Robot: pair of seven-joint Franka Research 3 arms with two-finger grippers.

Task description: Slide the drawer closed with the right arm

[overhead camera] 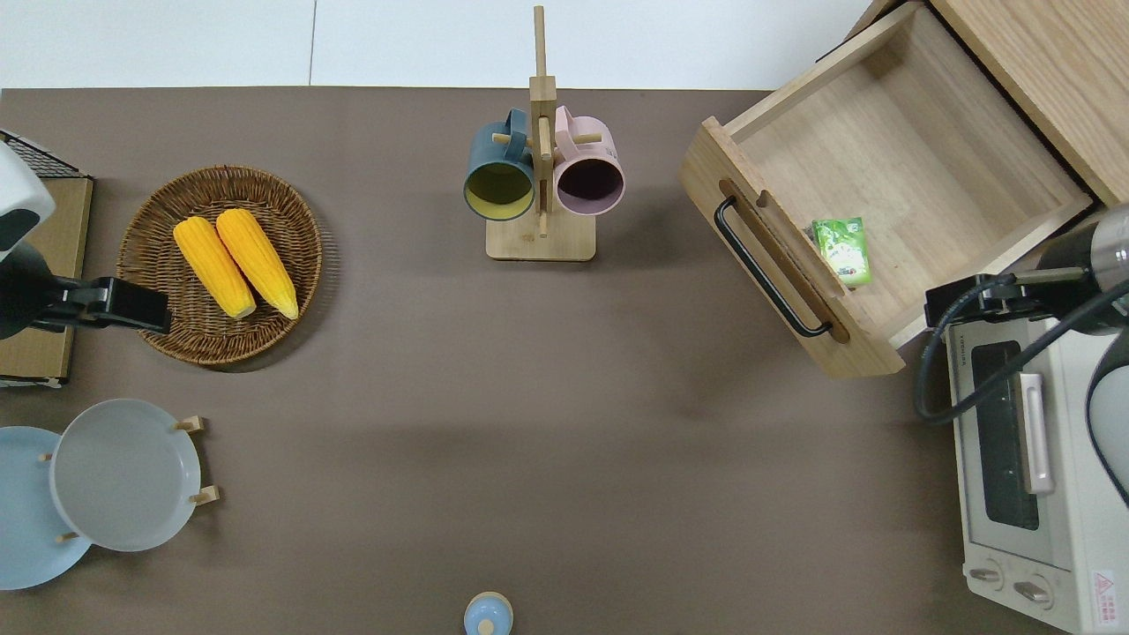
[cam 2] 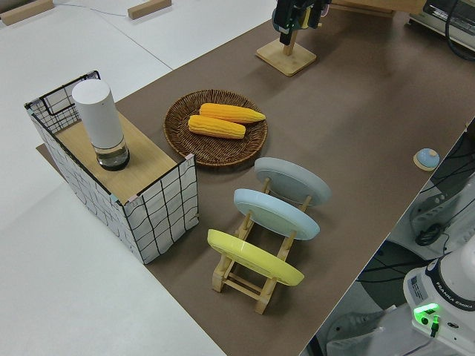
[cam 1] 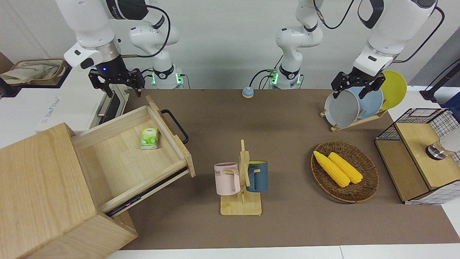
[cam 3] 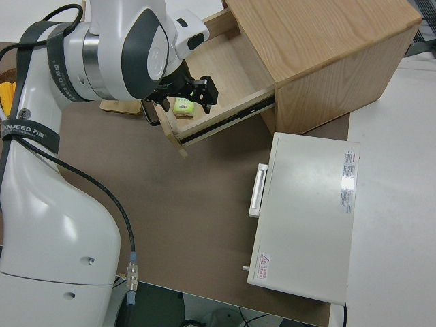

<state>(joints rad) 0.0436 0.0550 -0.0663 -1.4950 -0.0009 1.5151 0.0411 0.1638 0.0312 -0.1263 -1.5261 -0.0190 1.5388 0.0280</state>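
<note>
The drawer stands pulled far out of the light-wood cabinet. Its black loop handle faces the middle of the table. A small green packet lies inside, close to the drawer's front panel. The right arm's gripper hangs open over the drawer's corner nearest the robots, beside the toaster oven, holding nothing. The left gripper is parked and open.
A white toaster oven sits next to the drawer, nearer the robots. A mug rack stands mid-table. Toward the left arm's end are a wicker basket with corn, a plate rack and a wire-mesh box.
</note>
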